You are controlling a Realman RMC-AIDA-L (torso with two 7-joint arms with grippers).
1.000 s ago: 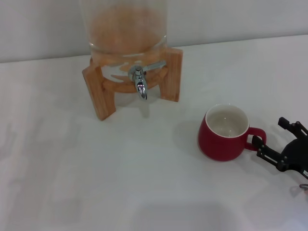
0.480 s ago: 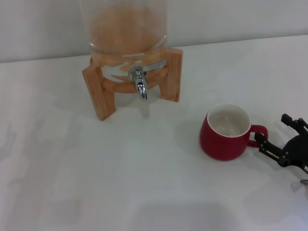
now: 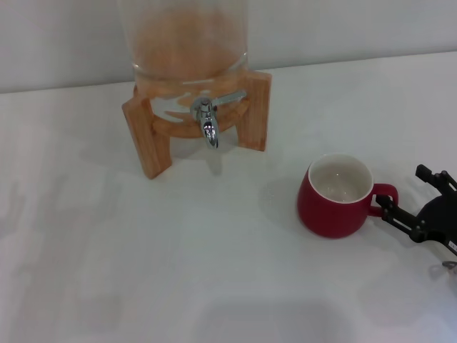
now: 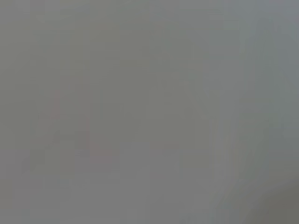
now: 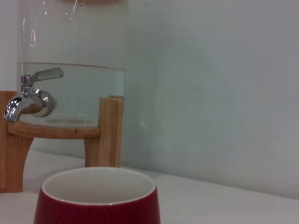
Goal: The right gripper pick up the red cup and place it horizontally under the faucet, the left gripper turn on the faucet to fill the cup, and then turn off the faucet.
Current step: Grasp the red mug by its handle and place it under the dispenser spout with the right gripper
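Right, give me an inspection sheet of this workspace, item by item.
Surface: white table, bare in front.
Job's things: red cup upright, apart from the faucet; the faucet sits on a glass dispenser in a wooden stand.
Clutter: nothing seen.
Grippers: right pincer open, fingers at the cup's handle; left pincer not in view.
Cables: nothing seen.
Surroundings: plain pale wall behind.
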